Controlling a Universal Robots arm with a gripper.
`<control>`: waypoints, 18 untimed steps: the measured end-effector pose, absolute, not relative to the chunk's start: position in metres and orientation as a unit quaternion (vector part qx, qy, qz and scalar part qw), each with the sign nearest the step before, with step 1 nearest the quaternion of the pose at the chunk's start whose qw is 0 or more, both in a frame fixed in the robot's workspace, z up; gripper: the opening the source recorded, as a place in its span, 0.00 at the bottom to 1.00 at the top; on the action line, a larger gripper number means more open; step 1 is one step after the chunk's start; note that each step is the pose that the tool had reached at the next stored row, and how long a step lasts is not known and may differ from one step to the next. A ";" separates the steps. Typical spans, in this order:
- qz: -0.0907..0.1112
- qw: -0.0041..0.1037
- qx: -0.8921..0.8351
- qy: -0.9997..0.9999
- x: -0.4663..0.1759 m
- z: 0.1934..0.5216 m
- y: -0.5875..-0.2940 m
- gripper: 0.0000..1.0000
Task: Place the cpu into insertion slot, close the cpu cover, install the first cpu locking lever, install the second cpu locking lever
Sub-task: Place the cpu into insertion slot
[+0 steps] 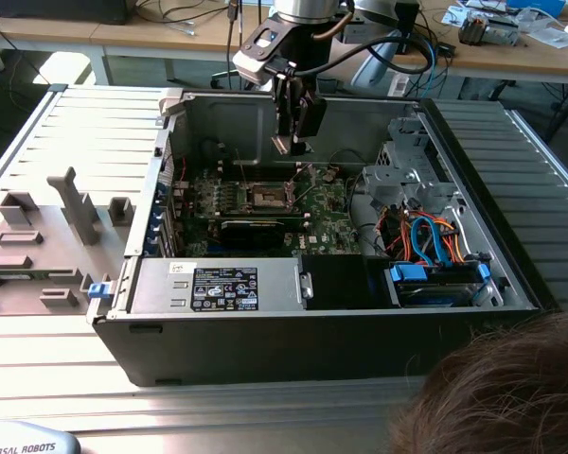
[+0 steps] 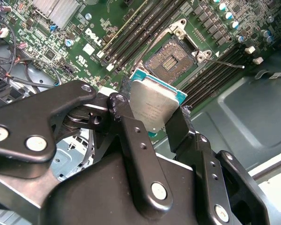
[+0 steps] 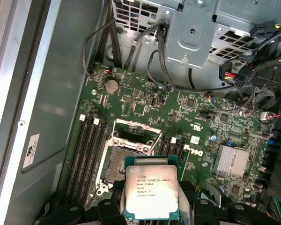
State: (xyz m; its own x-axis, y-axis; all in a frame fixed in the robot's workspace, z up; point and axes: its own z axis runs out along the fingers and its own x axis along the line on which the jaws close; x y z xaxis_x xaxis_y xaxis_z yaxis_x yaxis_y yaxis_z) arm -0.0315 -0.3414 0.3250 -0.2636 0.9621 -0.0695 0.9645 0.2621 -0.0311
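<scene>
ARM POISED WITH CHIP: The gripper (image 1: 292,142) hangs over the board (image 1: 333,203) of an open computer case (image 1: 265,326). Its fingers (image 2: 124,101) are clamped on two opposite edges of the cpu (image 2: 152,105). In both wrist views the chip, metal top facing the cameras, is held clear of the board, above and just beside the slot (image 2: 171,58), not touching it. The slot sits near the middle of the board between banks of memory sockets (image 2: 145,23) and lies bare, its dark centre exposed. In the first wrist view the cover (image 3: 135,133) is swung back off the slot along one edge. A thin lever (image 2: 225,62) juts free from one corner of the slot. A person's head (image 1: 511,388) shows by the case's near corner, on the exterior view's right.
</scene>
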 end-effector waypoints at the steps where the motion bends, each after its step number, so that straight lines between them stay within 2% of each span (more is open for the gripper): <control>1: -0.033 0.018 0.607 0.794 -0.031 0.325 -0.341 0.54; 18: -0.034 0.018 0.610 0.791 -0.031 0.325 -0.341 0.54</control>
